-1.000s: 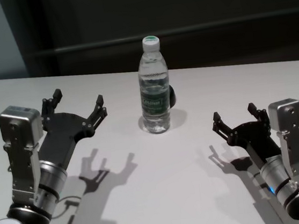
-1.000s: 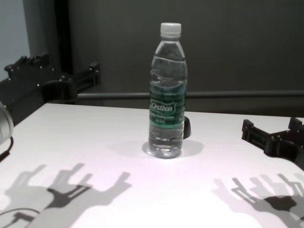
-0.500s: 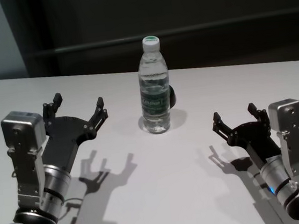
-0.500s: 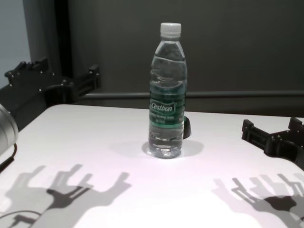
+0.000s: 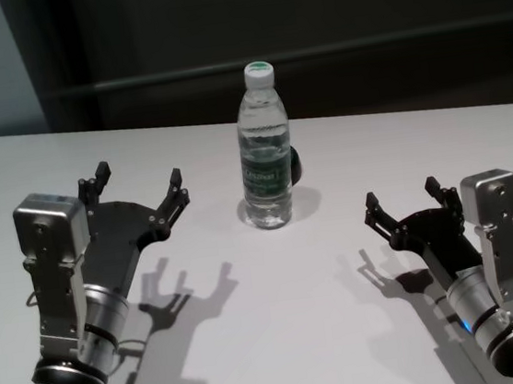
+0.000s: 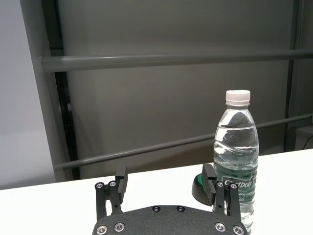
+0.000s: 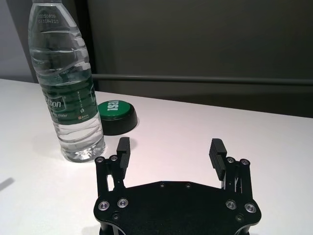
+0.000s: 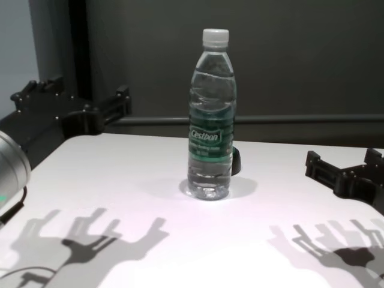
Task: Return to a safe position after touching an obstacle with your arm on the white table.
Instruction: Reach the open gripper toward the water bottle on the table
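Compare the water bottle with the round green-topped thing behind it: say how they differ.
The water bottle is tall and narrow; the green-topped button is low and wide. The bottle is clear, with water visible inside, while the button is opaque, with a black base. The bottle carries a dark green label band round its middle and a white cap; the button bears white lettering on its green top. Both stand upright on the white table, close together, untouched by either gripper.

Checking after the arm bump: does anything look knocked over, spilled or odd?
Nothing stands out. The bottle stands upright, capped, on the dry white table; the left tool and right tool hover open, clear of it.
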